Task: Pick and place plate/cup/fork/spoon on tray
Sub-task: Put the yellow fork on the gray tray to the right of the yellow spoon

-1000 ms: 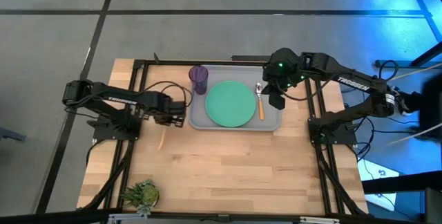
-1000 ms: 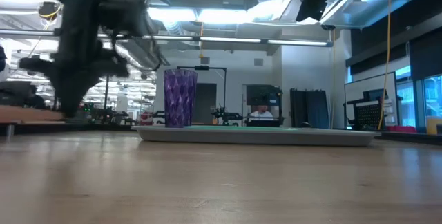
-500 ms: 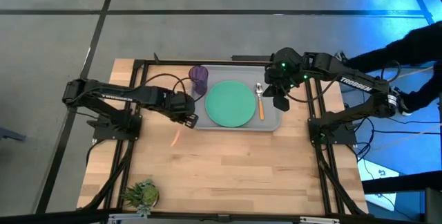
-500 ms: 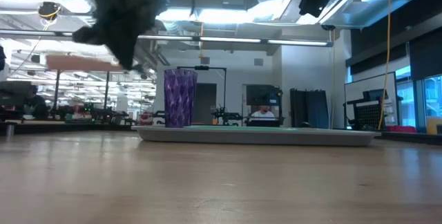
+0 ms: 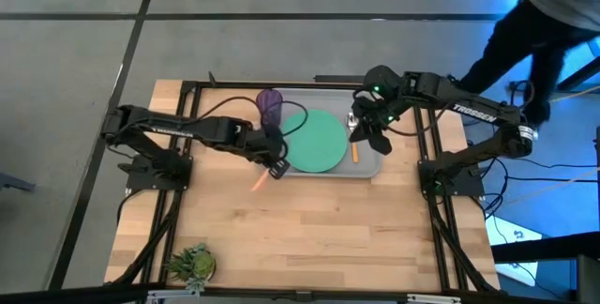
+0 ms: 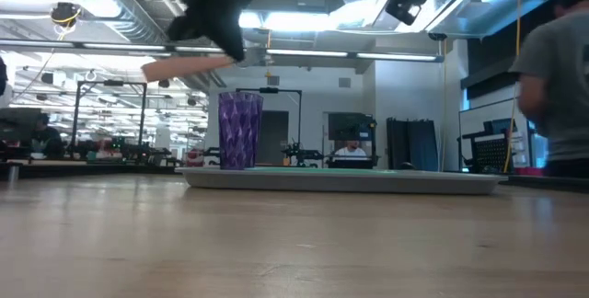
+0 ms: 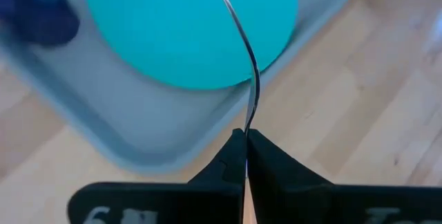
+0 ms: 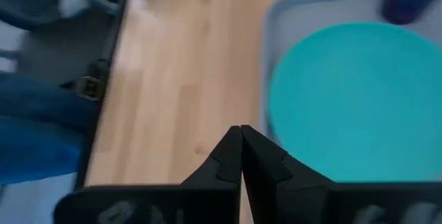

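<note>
Fork carried at the tray's near edge

The left pincer [image 5: 275, 167], clamped on the fork [image 5: 260, 182], hung over the tray's [image 5: 323, 174] front rim beside the plate [image 5: 314, 140], bare bench in front. The right pincer [image 5: 367, 135], closed and empty, hovered over the spoon [image 5: 353, 150]; the cup [image 5: 269, 105] stood at the tray's back corner.

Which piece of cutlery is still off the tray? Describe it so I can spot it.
Start at the grey tray holding the green plate. At its near-left corner, the left gripper holds the fork in the air. Unlike the spoon lying right of the plate, it is airborne, orange handle trailing.
</note>
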{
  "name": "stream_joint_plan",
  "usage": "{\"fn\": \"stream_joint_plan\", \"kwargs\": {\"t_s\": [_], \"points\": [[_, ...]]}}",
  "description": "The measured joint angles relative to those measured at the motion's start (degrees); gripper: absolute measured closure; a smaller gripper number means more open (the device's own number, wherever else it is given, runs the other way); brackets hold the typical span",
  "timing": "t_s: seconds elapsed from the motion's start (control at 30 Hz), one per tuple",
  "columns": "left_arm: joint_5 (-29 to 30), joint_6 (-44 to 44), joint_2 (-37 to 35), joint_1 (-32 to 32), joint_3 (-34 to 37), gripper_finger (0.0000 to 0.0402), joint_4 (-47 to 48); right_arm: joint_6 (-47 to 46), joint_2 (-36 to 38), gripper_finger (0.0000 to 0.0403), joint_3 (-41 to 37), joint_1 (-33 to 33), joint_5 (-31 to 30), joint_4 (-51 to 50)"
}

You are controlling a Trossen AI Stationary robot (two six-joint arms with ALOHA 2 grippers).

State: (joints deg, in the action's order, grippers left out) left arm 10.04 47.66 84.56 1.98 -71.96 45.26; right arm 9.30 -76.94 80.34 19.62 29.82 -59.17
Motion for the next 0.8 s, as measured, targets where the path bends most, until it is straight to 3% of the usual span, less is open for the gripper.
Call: {"fn": "stream_joint_plan", "kwargs": {"t_s": [0.1,0.37,0.63,0.8], "points": [[-0.34,-4.36,2.51,0.0,-3.71,0.0401,-0.01,0.0,-1.24,0.0389,-0.02,-0.1,2.71,1.25],[-1.87,-12.4,7.12,-0.22,-12.1,0.0401,-0.08,3.02,-4.22,0.0352,-0.02,-1.91,3.02,5.0],[-2.52,-16.53,7.97,-0.24,-14.1,0.0402,-1.63,3.17,-6.49,0.0327,-0.02,-2.95,3.26,10.76],[-6.38,-20.29,7.97,-0.18,-14.13,0.0401,-5.8,3.04,-8.83,0.0326,-0.02,-2.99,3.29,12.84]]}}
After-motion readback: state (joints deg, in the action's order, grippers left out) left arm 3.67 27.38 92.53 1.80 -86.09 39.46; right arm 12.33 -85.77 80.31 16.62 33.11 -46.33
